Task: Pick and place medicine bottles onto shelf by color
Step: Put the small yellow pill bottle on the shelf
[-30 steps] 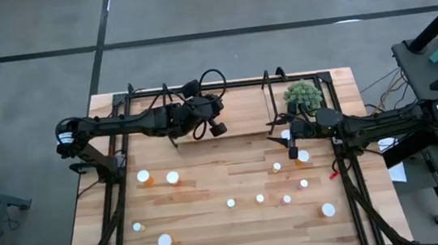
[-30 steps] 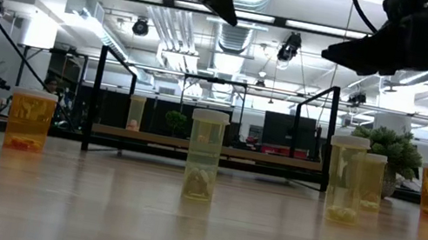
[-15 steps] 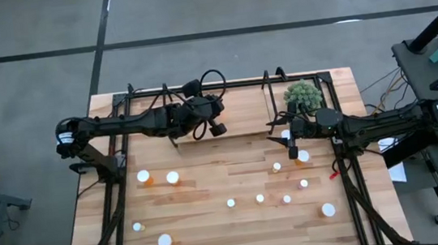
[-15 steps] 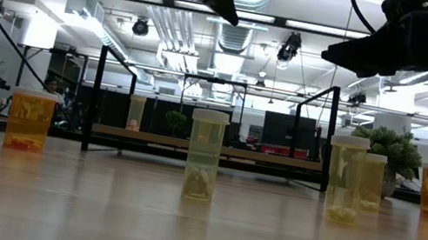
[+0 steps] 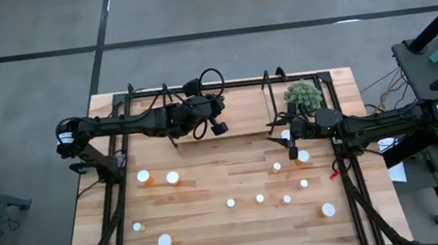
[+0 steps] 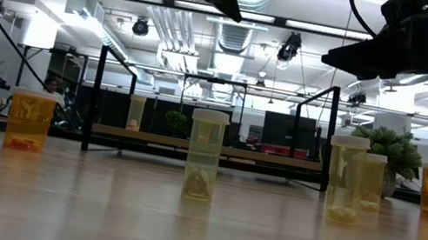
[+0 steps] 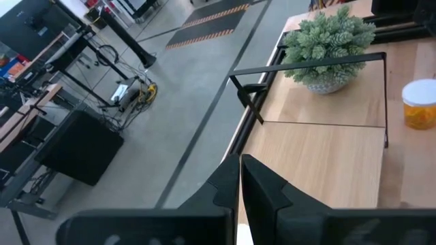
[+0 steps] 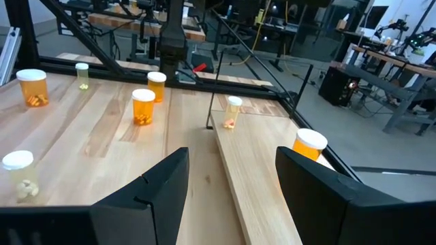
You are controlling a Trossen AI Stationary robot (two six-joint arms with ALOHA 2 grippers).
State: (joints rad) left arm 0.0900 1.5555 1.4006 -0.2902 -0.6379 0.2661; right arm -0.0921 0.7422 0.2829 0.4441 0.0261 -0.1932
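Several white-capped medicine bottles stand upright on the tabletop, among them orange ones [image 5: 143, 178] [image 5: 302, 157] and small pale ones [image 5: 231, 203] [image 6: 203, 155]. The light-wood shelf [image 5: 242, 108] with black uprights lies across the far part of the table. Two bottles stand on it in the right wrist view, a small one [image 8: 233, 112] and an orange one [image 8: 310, 146]. My left gripper [image 5: 221, 127] is shut and empty, raised above the shelf's middle. My right gripper [image 8: 231, 194] is open and empty, raised over the shelf's right end [image 5: 290, 148].
A green spiky plant [image 5: 303, 94] in a pot stands on the table beyond the shelf's right end, close to my right arm. Black frame bars [image 5: 114, 207] [image 5: 357, 198] run along the table's left and right sides. Bare wood lies between the bottles near the table's middle [image 5: 209, 181].
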